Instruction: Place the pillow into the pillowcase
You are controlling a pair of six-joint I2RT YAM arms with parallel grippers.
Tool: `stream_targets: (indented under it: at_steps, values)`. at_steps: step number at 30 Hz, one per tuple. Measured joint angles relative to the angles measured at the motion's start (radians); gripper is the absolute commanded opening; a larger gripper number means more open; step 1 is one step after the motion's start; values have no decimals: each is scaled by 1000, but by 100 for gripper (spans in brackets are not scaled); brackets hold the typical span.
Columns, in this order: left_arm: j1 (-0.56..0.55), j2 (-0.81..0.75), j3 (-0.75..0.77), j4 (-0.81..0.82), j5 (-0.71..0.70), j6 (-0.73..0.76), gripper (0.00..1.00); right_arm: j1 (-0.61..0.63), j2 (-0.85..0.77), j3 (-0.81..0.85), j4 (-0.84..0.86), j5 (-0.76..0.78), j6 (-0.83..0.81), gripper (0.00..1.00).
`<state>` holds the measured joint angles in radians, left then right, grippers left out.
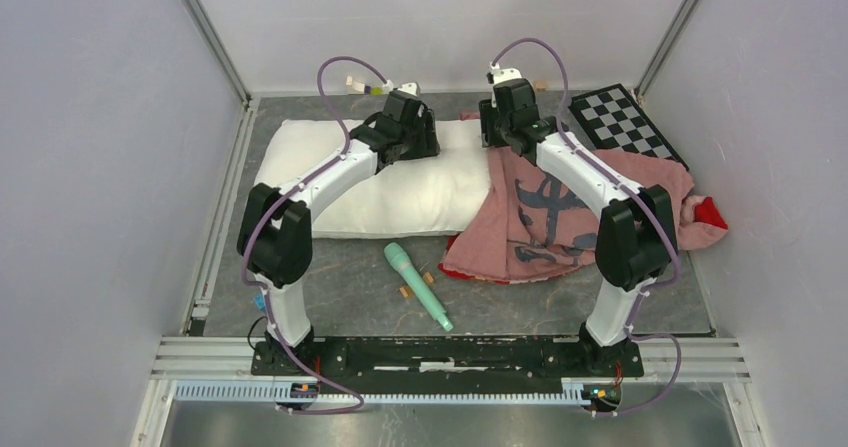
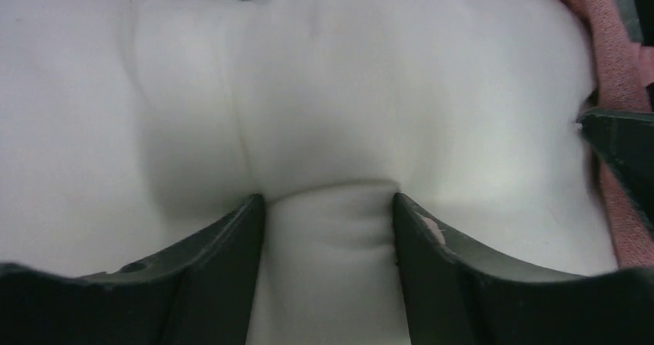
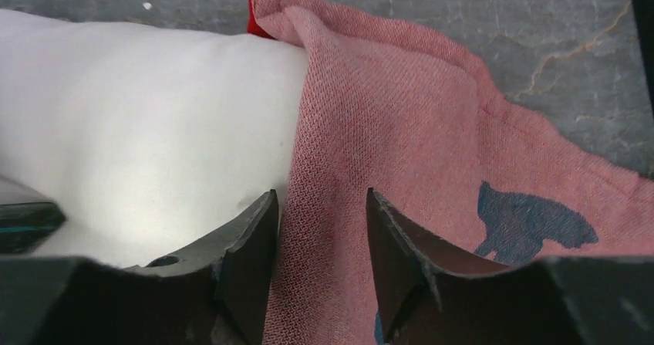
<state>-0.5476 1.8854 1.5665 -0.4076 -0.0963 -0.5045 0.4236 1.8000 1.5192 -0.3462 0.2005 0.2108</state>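
The white pillow [image 1: 400, 192] lies across the back of the table, and its right end goes under the edge of the faded pinkish-red pillowcase [image 1: 540, 217] with dark brush marks. My left gripper [image 1: 425, 142] presses down into the pillow [image 2: 347, 90] near that end. Its jaws [image 2: 329, 198] are closing on a bulging fold of the white stuffing. My right gripper [image 1: 495, 137] sits just to the right, at the pillowcase's mouth. Its jaws [image 3: 321, 194] are closing on a raised ridge of the pillowcase [image 3: 401, 113] right beside the pillow [image 3: 139, 113].
A black-and-white checkerboard [image 1: 625, 122] lies at the back right, partly under the pillowcase. A mint-green stick-shaped object [image 1: 417, 284] and small tan bits [image 1: 405, 292] lie on the grey table in front of the pillow. Grey walls close in both sides.
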Motion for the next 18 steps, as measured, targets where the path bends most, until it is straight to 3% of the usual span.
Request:
stream_targets:
  at_steps: [3,6,8,18]
  values:
    - [2,-19,-44,76,1,2,31,0,21,0,-16,16,-5,33]
    - [2,-43,-97,137,3,0,13,0,23,8,-23,28,-13,9]
    - [2,-55,-130,174,5,-1,4,2,29,42,-48,35,-18,4]
    - [-56,-80,-200,270,-6,-27,3,161,32,226,-117,47,-13,0]
